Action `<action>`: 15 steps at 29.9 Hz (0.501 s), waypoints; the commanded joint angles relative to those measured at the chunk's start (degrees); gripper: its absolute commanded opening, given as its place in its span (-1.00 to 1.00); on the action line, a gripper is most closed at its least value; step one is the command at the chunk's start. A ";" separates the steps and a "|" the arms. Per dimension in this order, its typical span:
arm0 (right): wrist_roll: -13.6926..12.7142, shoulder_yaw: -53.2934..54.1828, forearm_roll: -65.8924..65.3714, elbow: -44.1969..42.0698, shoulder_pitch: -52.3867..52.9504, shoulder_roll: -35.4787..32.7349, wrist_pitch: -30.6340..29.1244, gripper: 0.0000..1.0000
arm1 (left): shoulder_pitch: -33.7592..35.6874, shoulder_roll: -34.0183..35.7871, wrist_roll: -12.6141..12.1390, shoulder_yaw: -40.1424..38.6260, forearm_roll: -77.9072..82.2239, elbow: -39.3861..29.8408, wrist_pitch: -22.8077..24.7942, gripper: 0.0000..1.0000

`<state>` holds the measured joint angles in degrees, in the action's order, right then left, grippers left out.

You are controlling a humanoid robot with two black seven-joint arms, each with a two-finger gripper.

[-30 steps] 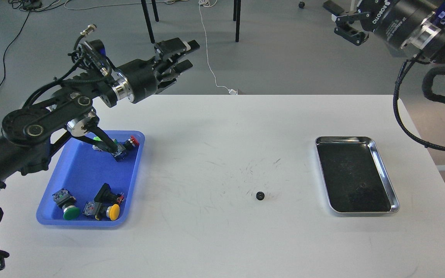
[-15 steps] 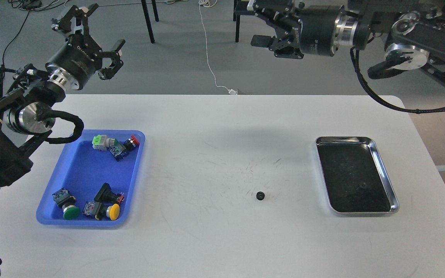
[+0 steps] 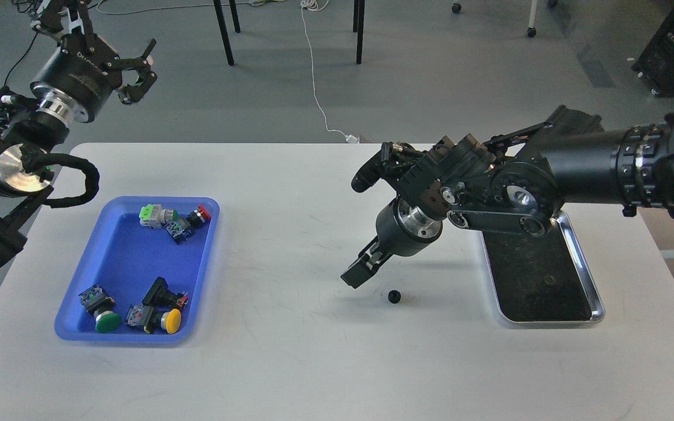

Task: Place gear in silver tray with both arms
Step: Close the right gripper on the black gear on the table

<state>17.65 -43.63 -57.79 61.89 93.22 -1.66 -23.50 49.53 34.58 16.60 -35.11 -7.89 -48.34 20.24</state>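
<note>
A small black gear (image 3: 394,296) lies on the white table, left of the silver tray (image 3: 547,321). The tray's dark bottom holds nothing; its far end is covered by my right arm. My right gripper (image 3: 361,270) points down and to the left, just above the table and a little up-left of the gear, not touching it. It is seen side-on, so I cannot tell its fingers apart. My left gripper (image 3: 103,41) is raised high past the table's far left corner, open and empty.
A blue plastic tray (image 3: 120,257) at the left holds several push-button switches with green, yellow and red caps. Chair legs and a white cable are on the floor beyond the table's far edge.
My right arm has swung down from high at the back and now reaches over the silver tray to the gear. My left gripper has moved up and further left. The gear has not moved.
</note>
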 commanded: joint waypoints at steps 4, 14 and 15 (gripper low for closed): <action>-0.24 -4.71 -2.23 0.52 -2.34 0.95 2.32 0.22 | 0.04 0.23 -0.16 0.22 0.42 0.00 0.59 0.95; -0.33 -5.33 -5.85 0.52 -2.78 1.48 2.49 0.18 | 0.04 -0.12 0.01 0.04 0.51 -0.17 0.50 0.95; -0.33 -5.41 -5.85 0.43 -2.87 1.66 2.49 0.17 | 0.04 -0.12 0.19 0.04 0.51 -0.17 0.50 0.95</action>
<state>17.35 -48.93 -63.57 62.40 90.55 -0.53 -21.00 49.50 34.49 16.48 -34.90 -7.41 -48.43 20.83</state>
